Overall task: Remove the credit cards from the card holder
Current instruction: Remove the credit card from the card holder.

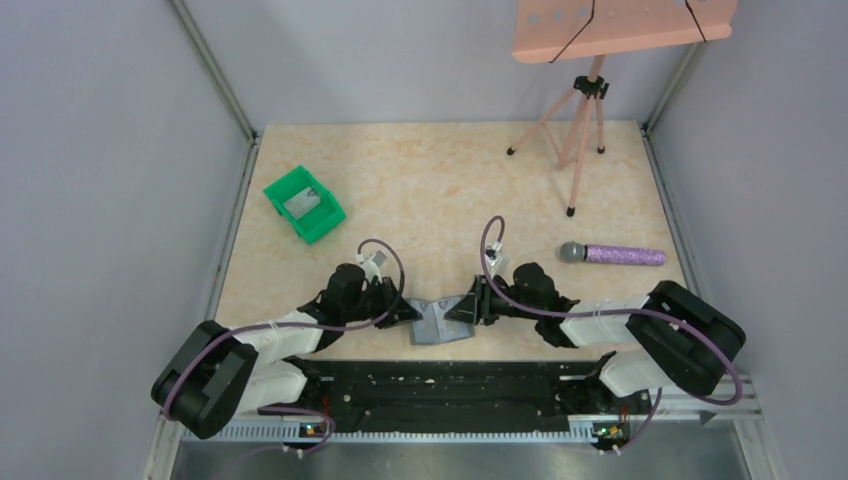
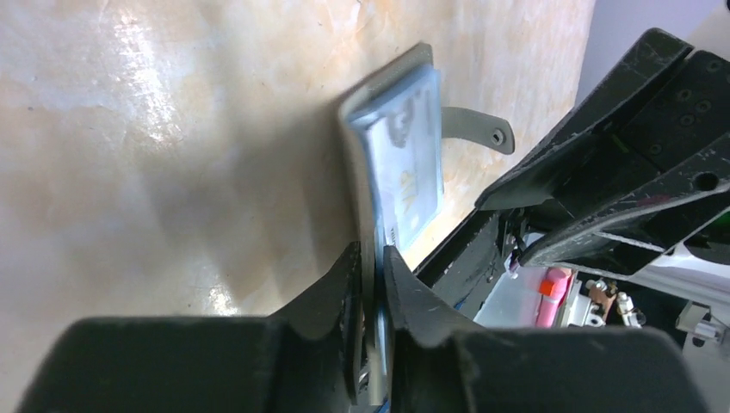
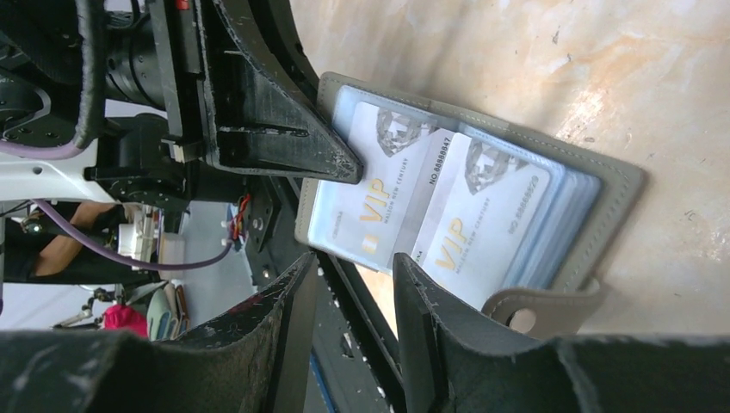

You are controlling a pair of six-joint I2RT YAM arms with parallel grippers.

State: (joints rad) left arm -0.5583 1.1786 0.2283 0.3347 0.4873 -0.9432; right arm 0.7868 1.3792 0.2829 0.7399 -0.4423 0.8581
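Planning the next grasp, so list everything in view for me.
card holder: one, grey, open, near edge, centre
cards: two showing, pale with gold VIP lettering, in the holder's sleeves
bin: one, green, far left, grey item inside
microphone: one, purple handle, right side
music stand: one, pink, far right
table: one, beige marble
left end effector: one, black, pinching the holder's cover
right end effector: one, black, jaws apart at the holder's edge

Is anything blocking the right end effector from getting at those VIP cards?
Nothing separate. The cards lie just ahead of the right end effector, whose jaws stand apart, apparently under the clear sleeves of the holder. The left end effector pinches the holder's other edge, off to one side.
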